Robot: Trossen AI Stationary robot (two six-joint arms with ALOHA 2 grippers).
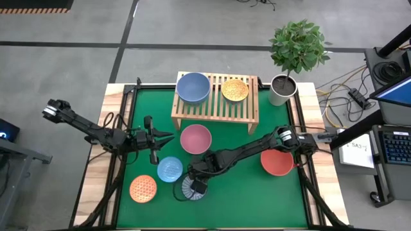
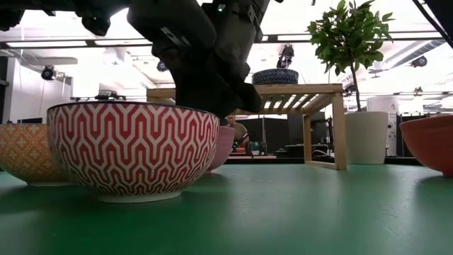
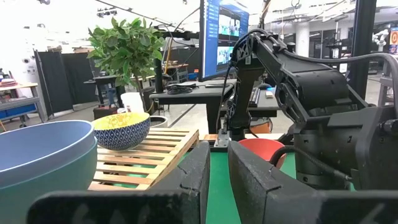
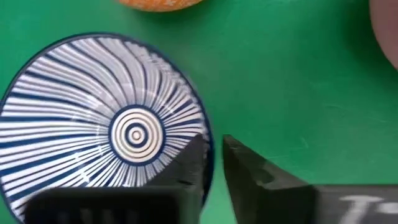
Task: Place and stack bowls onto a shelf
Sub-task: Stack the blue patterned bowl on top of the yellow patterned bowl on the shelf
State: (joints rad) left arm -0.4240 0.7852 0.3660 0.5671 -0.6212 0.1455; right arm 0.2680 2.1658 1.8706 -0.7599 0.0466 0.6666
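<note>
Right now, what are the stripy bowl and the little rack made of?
The stripy bowl looks like glazed ceramic: smooth, with fine painted blue lines and rings inside, though plastic can't be ruled out. The right end effector has a finger on each side of its rim. The rack looks like bare light wood, with pale slats and faint grain showing.

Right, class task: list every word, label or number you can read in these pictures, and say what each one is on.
Nothing can be read with certainty.
Monitor: on-screen text, too small to read.
White sheet to the right of the table: handwriting, too blurred to read.
Right gripper: white marking on its body, cut off by the picture edge; perhaps "T", otherwise unreadable.
</note>
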